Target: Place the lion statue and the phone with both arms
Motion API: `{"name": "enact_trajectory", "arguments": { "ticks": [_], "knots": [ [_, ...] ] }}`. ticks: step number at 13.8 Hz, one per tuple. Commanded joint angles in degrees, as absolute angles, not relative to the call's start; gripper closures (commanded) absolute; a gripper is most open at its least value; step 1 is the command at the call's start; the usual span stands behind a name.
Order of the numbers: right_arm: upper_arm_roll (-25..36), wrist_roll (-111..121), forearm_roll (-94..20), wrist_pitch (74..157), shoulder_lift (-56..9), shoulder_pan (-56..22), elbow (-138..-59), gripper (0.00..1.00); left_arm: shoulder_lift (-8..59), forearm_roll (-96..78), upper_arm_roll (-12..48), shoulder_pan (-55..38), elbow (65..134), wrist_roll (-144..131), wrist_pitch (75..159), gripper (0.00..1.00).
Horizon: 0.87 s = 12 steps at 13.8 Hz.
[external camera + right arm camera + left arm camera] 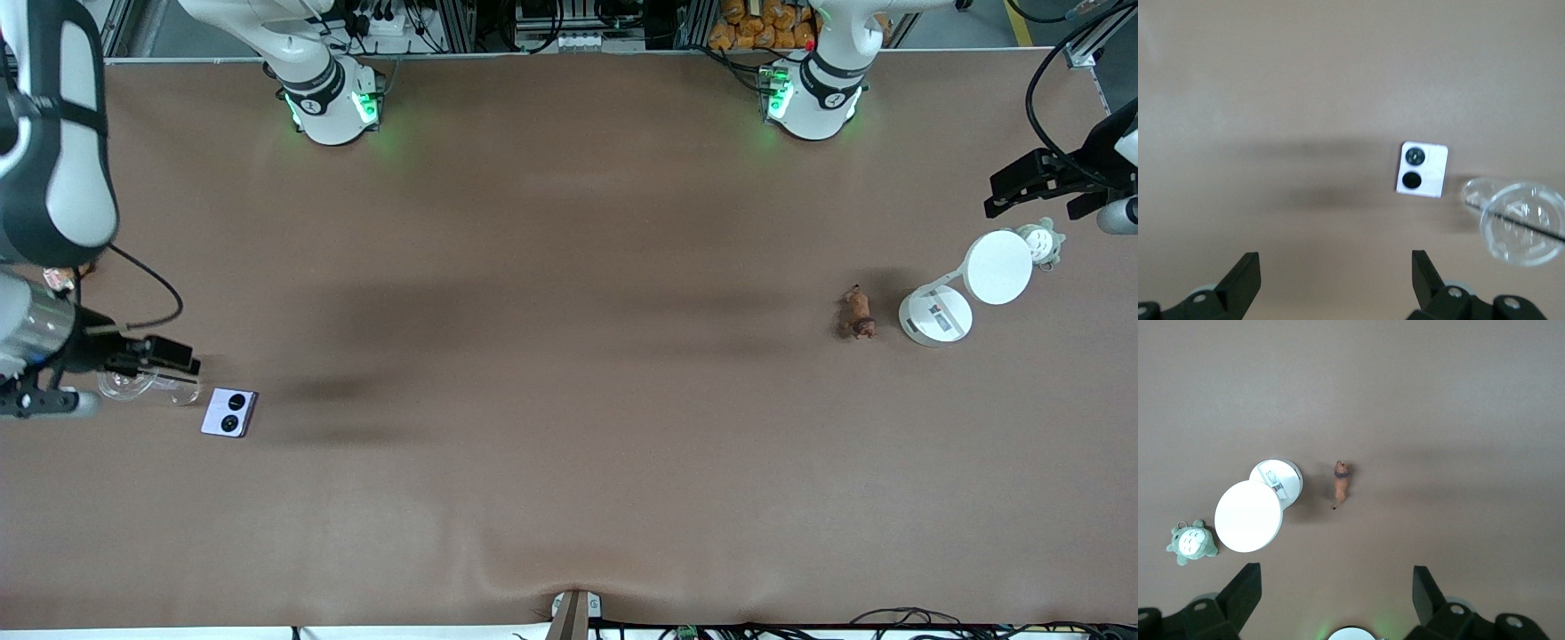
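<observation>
The lion statue (858, 313), a tiny brown figurine, stands on the table toward the left arm's end; it also shows in the left wrist view (1341, 482). The pale-lavender folded phone (229, 413) lies flat toward the right arm's end, its two black lenses up; it also shows in the right wrist view (1422, 169). My left gripper (1040, 196) hangs open and empty in the air near the table's end, its own view showing spread fingers (1336, 587). My right gripper (173, 360) is open and empty (1336, 273), up in the air beside the phone.
A white lamp with a round base (933, 316) and a disc head (998, 267) stands beside the lion (1248, 515). A small grey-green toy (1042, 242) lies beside the lamp (1193, 543). A clear plastic cup (133, 384) lies next to the phone (1521, 223).
</observation>
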<state>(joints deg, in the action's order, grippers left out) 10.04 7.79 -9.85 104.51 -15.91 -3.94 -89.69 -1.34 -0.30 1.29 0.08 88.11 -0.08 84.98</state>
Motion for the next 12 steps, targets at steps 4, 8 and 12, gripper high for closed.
{"name": "enact_trajectory", "arguments": {
  "ticks": [4,8,12],
  "knots": [
    [3.1,3.3,-4.5,97.3,-4.1,0.4,-92.7,0.00,-1.0,-0.5,1.4,0.1,87.0,-0.4,84.8,0.00],
    [3.1,0.3,-4.4,90.6,-2.4,0.8,-88.6,0.00,-0.9,-0.7,1.4,-0.2,87.0,-0.4,84.9,0.00],
    [2.5,-0.7,-3.7,88.2,2.0,1.1,-90.1,0.00,-0.8,-0.7,1.4,-0.4,87.0,-0.4,85.0,0.00]
  ]
}}
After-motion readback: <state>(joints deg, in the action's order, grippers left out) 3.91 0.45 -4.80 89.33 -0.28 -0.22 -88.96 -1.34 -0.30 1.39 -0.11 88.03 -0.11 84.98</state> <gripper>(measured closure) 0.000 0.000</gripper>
